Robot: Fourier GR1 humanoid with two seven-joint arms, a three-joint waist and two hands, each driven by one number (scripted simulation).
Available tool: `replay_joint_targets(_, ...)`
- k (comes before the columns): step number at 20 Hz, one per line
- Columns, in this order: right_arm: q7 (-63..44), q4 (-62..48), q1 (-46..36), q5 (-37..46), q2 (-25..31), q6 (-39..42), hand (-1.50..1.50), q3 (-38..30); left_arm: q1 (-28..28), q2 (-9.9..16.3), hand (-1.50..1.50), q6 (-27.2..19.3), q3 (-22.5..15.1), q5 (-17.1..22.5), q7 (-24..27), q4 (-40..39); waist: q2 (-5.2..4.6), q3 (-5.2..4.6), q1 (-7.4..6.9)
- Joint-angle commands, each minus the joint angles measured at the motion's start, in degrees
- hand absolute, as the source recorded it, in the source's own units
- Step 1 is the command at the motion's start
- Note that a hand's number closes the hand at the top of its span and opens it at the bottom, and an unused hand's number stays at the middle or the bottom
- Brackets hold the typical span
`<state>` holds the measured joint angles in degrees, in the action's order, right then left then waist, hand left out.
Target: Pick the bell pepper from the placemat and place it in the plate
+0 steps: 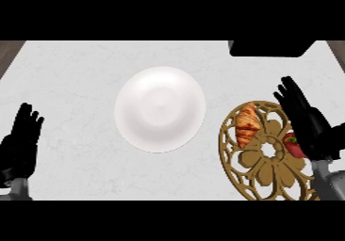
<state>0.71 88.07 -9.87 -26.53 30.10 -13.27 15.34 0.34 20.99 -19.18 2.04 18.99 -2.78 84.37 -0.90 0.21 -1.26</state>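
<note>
Left hand [19,141]: resting at the near left edge, fingers straight, holding nothing.
Plate [160,109]: white, centre of the pale surface [71,75].
Placemat [267,153]: gold openwork, right of the plate.
Croissant [247,124]: on the mat's far-left part.
Bell pepper [293,146]: red, on the mat's right side, partly hidden.
Right hand [306,123]: over the pepper, fingers straight and apart.

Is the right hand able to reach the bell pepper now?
Probably yes. The right hand hangs open directly over the bell pepper on the placemat, partly hiding it; the croissant lies apart to the side.
</note>
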Motion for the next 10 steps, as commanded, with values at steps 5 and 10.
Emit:
replay_joint_targets(5, 11.17, 11.86, -2.04, -22.05, -7.64, 21.94, -1.5, -6.07, 1.78, 8.09, 0.0, 3.39, -3.79, -9.91, 5.8, 0.49, 1.84, 0.78, 3.02)
replay_joint_targets(10, 29.15, 8.05, 5.72, -23.72, -6.15, 25.49, -1.5, -22.54, 6.19, 9.81, 0.0, 6.1, -6.86, -13.16, 9.08, 0.36, 1.28, 0.31, 4.7)
